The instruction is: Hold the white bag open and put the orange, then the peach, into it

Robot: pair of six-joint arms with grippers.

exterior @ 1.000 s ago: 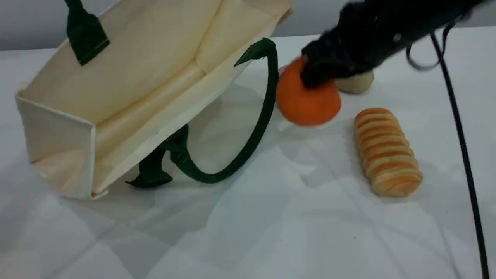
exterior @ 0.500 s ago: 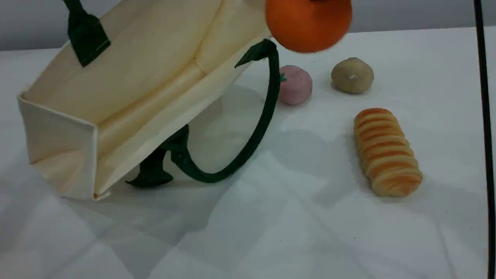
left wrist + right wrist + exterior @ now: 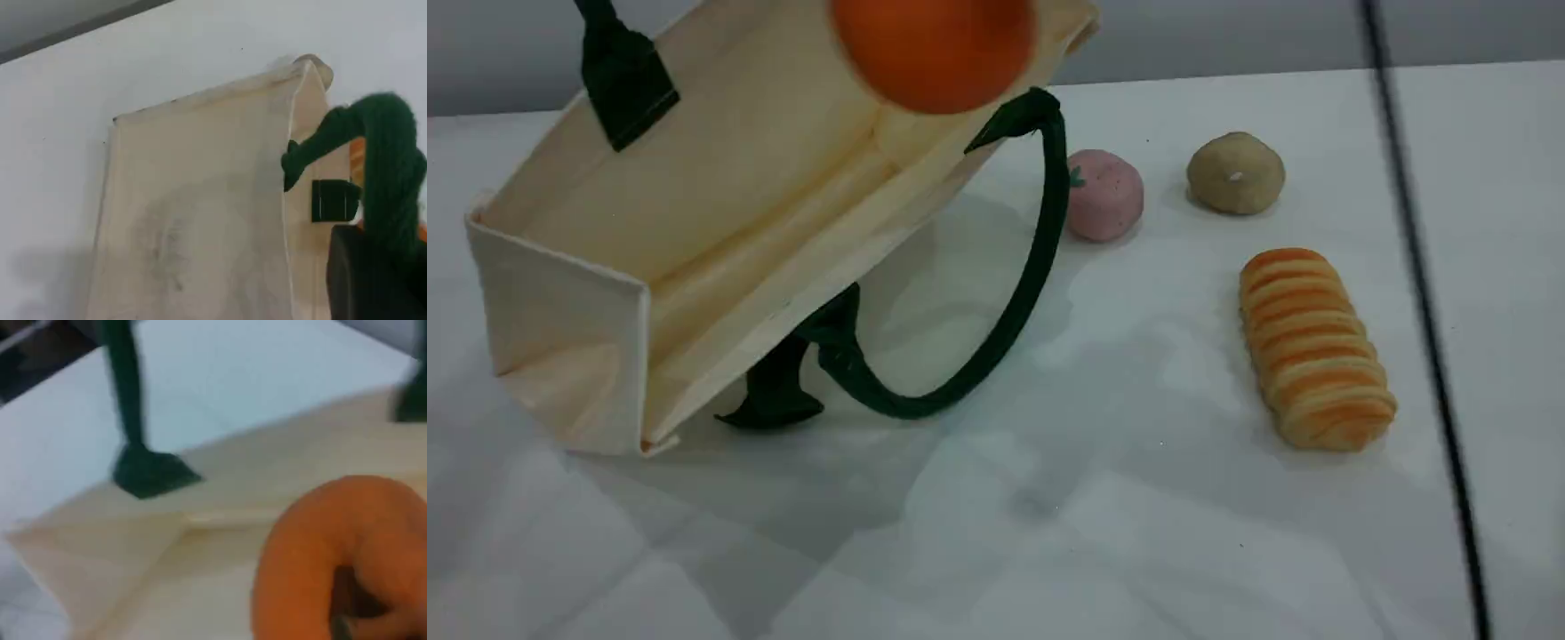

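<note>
The right arm's jaws (image 3: 347,613) are closed on the orange (image 3: 934,49), gripping it at its knobby top; in the right wrist view the fruit fills the lower right corner, blurred, with only a dark sliver of the jaws visible in its dimple. In the scene view the orange hangs in the air over the open mouth of the white bag (image 3: 694,204), clear of the surface.

The left arm's jaws (image 3: 373,267) are clamped shut on one dark green rope handle (image 3: 387,167) of the bag, lifting that side so the mouth gapes toward the camera. The bag tilts, its lower side resting on the white surface (image 3: 1103,498), and its other green handle (image 3: 1014,311) loops down onto the surface in front.

The peach (image 3: 1104,195) sits on the surface just beside that loose handle, to its right. A beige-tan round thing (image 3: 1235,172) with a white dimple lies near the peach, and an orange-striped bread loaf (image 3: 1316,348) lies nearer the camera. A black cable (image 3: 1423,311) crosses the right side of the scene view.

No brand, label or writing is legible on any item.
</note>
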